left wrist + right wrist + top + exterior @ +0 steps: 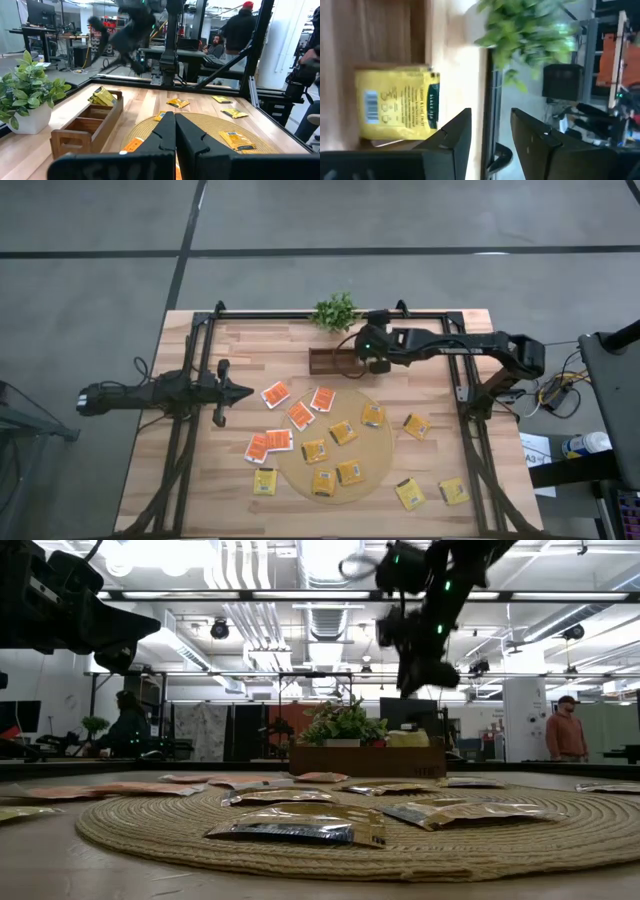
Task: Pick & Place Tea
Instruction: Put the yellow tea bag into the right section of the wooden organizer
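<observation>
The right gripper hangs over the wooden box, jaws apart and empty, a yellow packet propped on the box's edge, so it may tip out; the left gripper waits closed

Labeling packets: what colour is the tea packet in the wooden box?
Yellow, with dark print and a barcode: the tea packet in the wooden box; right wrist view shows it best.
</observation>
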Available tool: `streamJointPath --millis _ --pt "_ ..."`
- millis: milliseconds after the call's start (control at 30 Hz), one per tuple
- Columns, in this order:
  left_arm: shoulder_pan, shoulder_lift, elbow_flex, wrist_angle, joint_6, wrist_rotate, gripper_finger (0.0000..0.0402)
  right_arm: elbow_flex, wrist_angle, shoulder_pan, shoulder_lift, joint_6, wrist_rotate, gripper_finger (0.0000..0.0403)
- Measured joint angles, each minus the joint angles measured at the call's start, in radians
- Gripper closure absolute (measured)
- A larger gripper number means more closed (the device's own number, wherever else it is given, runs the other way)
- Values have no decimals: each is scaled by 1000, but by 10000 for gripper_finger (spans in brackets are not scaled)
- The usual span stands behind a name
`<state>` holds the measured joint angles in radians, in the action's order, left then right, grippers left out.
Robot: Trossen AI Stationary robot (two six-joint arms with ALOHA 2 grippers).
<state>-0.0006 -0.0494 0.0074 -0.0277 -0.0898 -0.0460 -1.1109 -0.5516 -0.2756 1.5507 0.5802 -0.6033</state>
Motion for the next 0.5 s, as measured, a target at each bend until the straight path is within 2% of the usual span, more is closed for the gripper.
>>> streamJointPath --millis 233,333,500 --pt "0 0 0 0 0 0 402 -88 -242 85 -106 -305 23 269" --pt "0 0 0 0 0 0 402 -89 -351 137 -140 -456 104 265" --pt "0 0 0 0 0 0 402 -18 -388 244 -184 -601 258 259"
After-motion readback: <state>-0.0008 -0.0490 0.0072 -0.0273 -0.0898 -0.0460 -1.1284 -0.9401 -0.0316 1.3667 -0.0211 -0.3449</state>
